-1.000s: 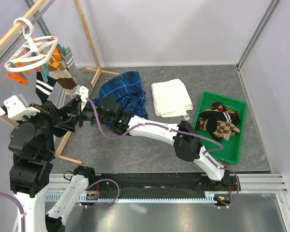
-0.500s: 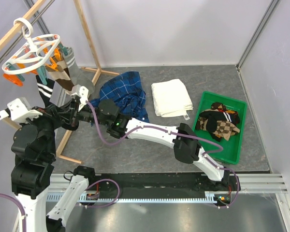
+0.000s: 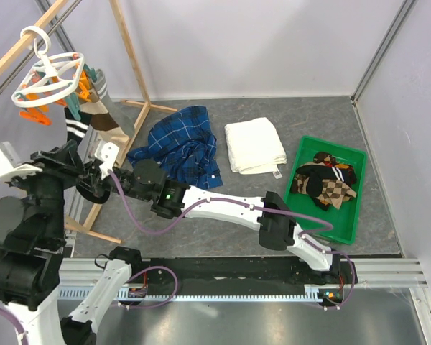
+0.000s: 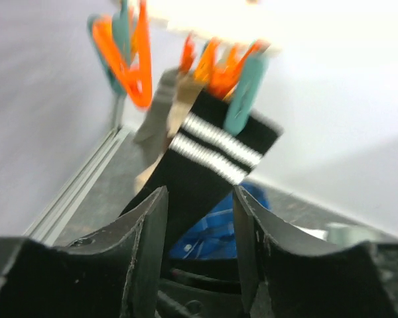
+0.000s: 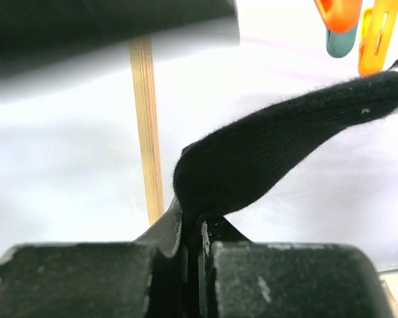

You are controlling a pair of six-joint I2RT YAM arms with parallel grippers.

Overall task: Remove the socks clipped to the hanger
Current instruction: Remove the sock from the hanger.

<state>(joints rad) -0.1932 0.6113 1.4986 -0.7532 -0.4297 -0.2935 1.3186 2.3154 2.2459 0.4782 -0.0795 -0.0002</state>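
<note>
Left end effector [image 4: 199, 202] newly released, right end effector [image 5: 192, 232] clenched on black sock [image 5: 278, 142] — wooden pole [image 5: 148, 126] behind

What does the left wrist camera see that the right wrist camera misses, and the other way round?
Only the left wrist view shows the white-striped cuff of the black sock under a teal clothespin, the blue plaid shirt below, and the left end effector, fingers apart. Only the right wrist view shows the right end effector shut on the sock's plain end, and a wooden pole. Both show the black sock and orange clothespins.
</note>
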